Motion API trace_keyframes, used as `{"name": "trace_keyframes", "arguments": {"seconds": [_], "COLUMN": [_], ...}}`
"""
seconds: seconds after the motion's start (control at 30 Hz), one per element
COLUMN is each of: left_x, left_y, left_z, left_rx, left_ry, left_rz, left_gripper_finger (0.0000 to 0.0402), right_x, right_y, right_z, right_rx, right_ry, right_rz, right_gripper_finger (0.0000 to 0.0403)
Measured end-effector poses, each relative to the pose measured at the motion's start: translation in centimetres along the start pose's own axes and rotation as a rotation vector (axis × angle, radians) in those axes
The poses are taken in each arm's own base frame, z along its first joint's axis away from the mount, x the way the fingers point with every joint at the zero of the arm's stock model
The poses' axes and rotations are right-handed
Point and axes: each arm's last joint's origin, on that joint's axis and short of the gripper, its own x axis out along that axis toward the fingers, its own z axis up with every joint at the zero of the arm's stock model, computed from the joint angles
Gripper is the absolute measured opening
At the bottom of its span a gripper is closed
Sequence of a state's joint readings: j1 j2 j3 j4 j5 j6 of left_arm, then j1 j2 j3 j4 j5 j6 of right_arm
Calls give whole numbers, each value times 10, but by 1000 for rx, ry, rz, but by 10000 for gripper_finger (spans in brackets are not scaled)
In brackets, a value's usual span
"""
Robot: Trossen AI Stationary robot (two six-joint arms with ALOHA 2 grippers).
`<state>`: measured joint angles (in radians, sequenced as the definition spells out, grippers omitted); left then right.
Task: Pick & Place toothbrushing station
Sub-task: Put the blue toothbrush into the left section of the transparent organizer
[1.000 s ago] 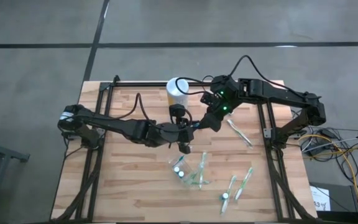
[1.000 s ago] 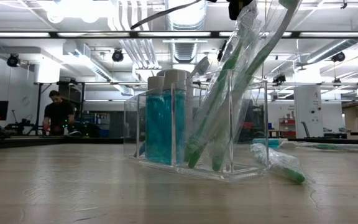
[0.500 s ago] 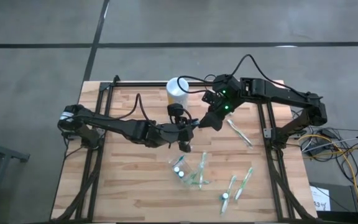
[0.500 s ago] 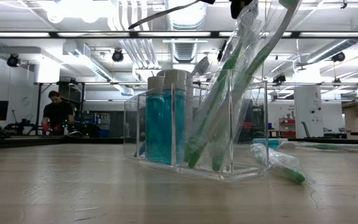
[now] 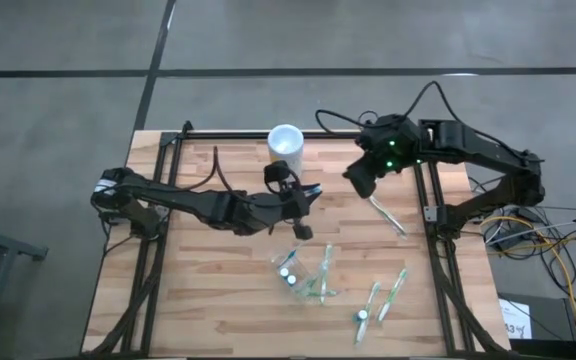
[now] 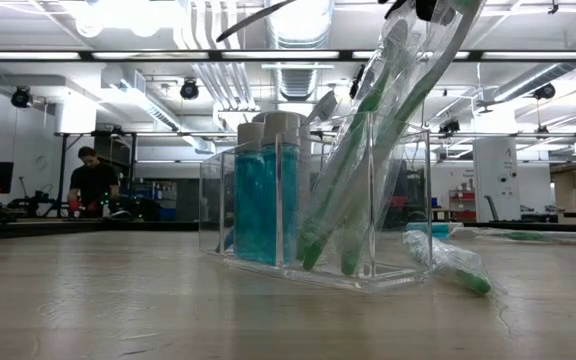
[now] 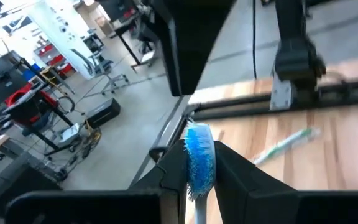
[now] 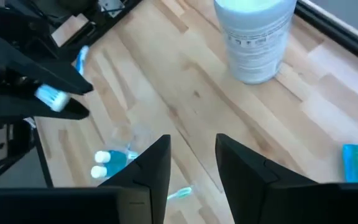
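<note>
Fingers of the left gripper [image 5: 301, 226] clamp a blue-bristled toothbrush [image 7: 199, 163] high up and off to the side of the clear toothbrushing station [image 5: 303, 273], which stands mid-table. Since a second ago, the right gripper [image 5: 358, 181], its fingers parted and empty, has pulled back toward its side. A white cup [image 5: 285, 144] stands behind; green toothbrushes [image 5: 381, 299] lie nearby.

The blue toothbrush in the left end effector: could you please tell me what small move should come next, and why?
Probably shift the left end effector over the toothbrushing station, ready to lower. It grips the blue toothbrush beside the station, not above it; the right end effector is open and well clear.
</note>
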<state>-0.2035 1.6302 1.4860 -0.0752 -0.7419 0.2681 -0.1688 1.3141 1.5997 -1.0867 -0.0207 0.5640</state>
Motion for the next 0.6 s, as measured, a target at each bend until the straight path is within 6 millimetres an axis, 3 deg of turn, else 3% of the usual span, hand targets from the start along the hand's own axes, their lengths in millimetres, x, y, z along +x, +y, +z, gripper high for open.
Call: {"name": "trace_keyframes", "arguments": {"seconds": [0.27,0.6], "left_x": [1,8], "left_y": [1,5], "left_z": [4,-15], "left_rx": [-79,-200], "left_ry": [-50,-39], "left_rz": [-40,-161], "left_gripper_finger": [58,58], "right_x": [-15,-15], "right_y": [-3,-4], "right_z": [-4,-6], "right_rx": [-32,-71], "right_ry": [-30,-13], "right_rz": [-11,-22], "right_gripper_finger": [106,93]}}
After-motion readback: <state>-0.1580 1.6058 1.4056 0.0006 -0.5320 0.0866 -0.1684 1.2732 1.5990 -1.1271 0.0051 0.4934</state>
